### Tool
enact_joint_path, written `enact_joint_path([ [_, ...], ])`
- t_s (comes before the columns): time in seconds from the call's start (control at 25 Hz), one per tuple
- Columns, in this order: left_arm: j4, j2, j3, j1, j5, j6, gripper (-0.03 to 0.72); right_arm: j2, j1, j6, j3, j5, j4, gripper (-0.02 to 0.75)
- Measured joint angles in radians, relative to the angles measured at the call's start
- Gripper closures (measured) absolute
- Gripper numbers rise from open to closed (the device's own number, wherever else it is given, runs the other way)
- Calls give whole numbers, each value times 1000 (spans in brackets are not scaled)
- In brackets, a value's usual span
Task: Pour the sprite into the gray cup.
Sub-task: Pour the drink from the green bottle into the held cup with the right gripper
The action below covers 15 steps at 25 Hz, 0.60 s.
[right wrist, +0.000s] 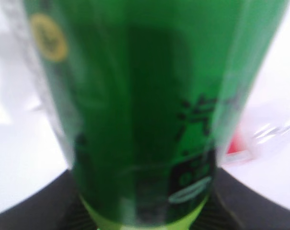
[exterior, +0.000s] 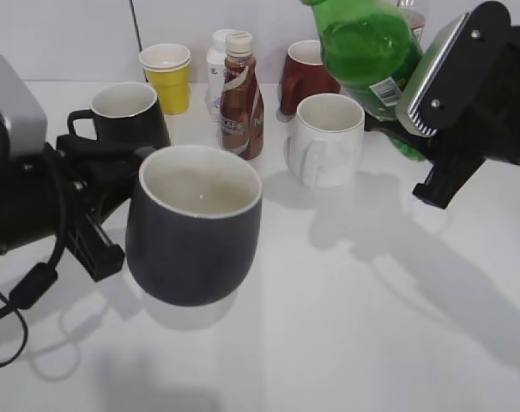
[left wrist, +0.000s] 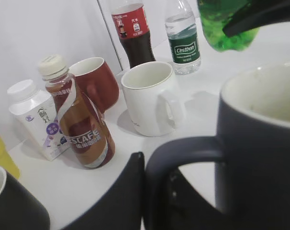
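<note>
The gray cup (exterior: pixel 193 232) is a rounded dark mug with an off-white inside, held off the table at front left. My left gripper (exterior: pixel 101 202) is shut on its loop handle (left wrist: pixel 183 158), seen close in the left wrist view with the cup body (left wrist: pixel 260 158) at right. The sprite (exterior: pixel 367 47) is a green bottle held tilted at the upper right, above and to the right of the cup. My right gripper (exterior: pixel 406 107) is shut on it. It fills the right wrist view (right wrist: pixel 145 105) and shows at the top of the left wrist view (left wrist: pixel 226 24).
On the table behind stand a white mug (exterior: pixel 327 137), a black mug (exterior: pixel 127 112), a red mug (exterior: pixel 307 75), a yellow paper cup (exterior: pixel 167 75), a brown Nescafe bottle (exterior: pixel 241 99) and a white bottle (exterior: pixel 215 69). A cola bottle (left wrist: pixel 133 31) and a water bottle (left wrist: pixel 183 40) stand further back.
</note>
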Motion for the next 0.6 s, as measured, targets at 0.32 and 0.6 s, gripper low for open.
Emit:
enact_joint_path([
  [0.32, -26, -2, -17, 0, 15, -7, 641, 0, 0, -177, -73, 76, -4, 399],
  [0.6, -23, -2, -93, -1, 23, -52, 641, -1, 0, -334, -89, 88, -4, 399],
])
